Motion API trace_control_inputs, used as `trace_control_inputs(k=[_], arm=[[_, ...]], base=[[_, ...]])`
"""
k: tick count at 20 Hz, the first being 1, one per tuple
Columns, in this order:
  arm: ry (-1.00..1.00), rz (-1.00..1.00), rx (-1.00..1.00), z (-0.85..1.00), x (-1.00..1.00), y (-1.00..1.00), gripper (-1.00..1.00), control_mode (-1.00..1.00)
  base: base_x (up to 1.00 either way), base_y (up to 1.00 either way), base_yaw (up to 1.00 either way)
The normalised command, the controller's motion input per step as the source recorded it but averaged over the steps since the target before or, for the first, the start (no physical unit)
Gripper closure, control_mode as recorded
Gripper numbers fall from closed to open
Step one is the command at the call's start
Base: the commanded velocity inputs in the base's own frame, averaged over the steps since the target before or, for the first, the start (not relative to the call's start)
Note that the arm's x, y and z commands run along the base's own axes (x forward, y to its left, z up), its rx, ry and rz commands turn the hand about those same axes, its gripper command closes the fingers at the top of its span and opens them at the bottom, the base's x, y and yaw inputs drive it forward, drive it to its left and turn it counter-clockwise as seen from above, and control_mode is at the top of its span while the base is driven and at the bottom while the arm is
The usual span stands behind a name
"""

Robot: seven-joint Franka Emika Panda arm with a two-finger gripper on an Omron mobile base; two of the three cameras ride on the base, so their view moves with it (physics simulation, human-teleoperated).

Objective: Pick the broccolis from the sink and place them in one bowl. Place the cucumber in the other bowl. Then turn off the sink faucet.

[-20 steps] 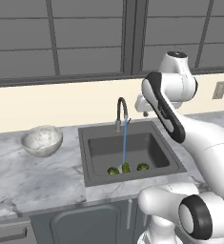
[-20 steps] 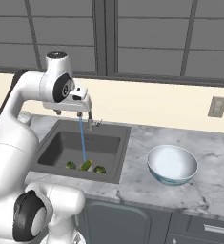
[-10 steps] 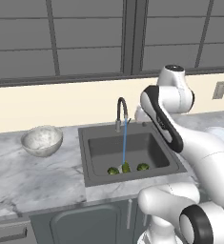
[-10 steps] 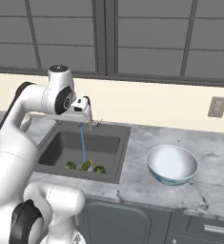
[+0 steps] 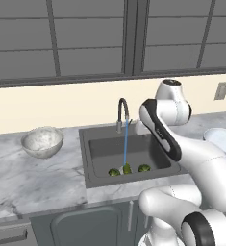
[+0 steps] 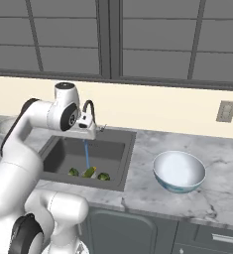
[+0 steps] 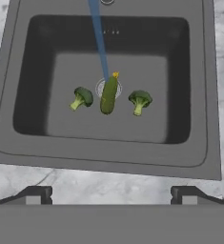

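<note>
Two broccolis (image 7: 81, 97) (image 7: 140, 101) lie on the floor of the dark sink (image 7: 199, 143), with the cucumber (image 7: 108, 95) between them over the drain. Water runs from the faucet (image 6: 90, 107) onto the cucumber. My gripper (image 7: 111, 195) hangs open high above the sink's front edge, holding nothing, and its hand (image 6: 86, 126) is beside the spout. The speckled bowl (image 5: 42, 141) stands on the counter left of the sink. The blue-rimmed bowl (image 6: 179, 171) stands to the right. The broccolis (image 5: 114, 171) (image 5: 144, 168) and cucumber (image 5: 127, 168) also show from the left.
Marble counter (image 6: 152, 198) surrounds the sink. A window wall runs behind it, with a wall outlet (image 6: 226, 111) at the right. My own arm (image 5: 167, 139) crosses the sink's right side in the left base view.
My hand has come down and closer over the sink, beside the faucet. The greens and both bowls lie as before, and the water keeps running.
</note>
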Motion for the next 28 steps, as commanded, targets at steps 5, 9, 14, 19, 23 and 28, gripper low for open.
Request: trace_control_inputs(k=[5, 9, 14, 19, 23, 28], arm=[[0.11, 0.0, 0.0, -0.41, 0.0, 0.0, -1.0, -1.0], [0.1, 0.0, 0.0, -0.44, 0.0, 0.0, -1.0, -1.0], [0.06, 0.0, 0.0, -0.39, 0.0, 0.0, -1.0, -1.0], [0.04, 0.0, 0.0, -0.33, 0.0, 0.0, -1.0, -1.0], [0.0, 0.0, 0.0, -0.36, 0.0, 0.0, -1.0, -1.0], [0.0, 0.0, 0.0, -0.25, 0.02, 0.0, -1.0, -1.0]], base=[[0.0, 0.0, 0.0], [0.0, 0.0, 0.0], [0.0, 0.0, 0.0], [0.0, 0.0, 0.0], [0.0, 0.0, 0.0], [0.0, 0.0, 0.0]])
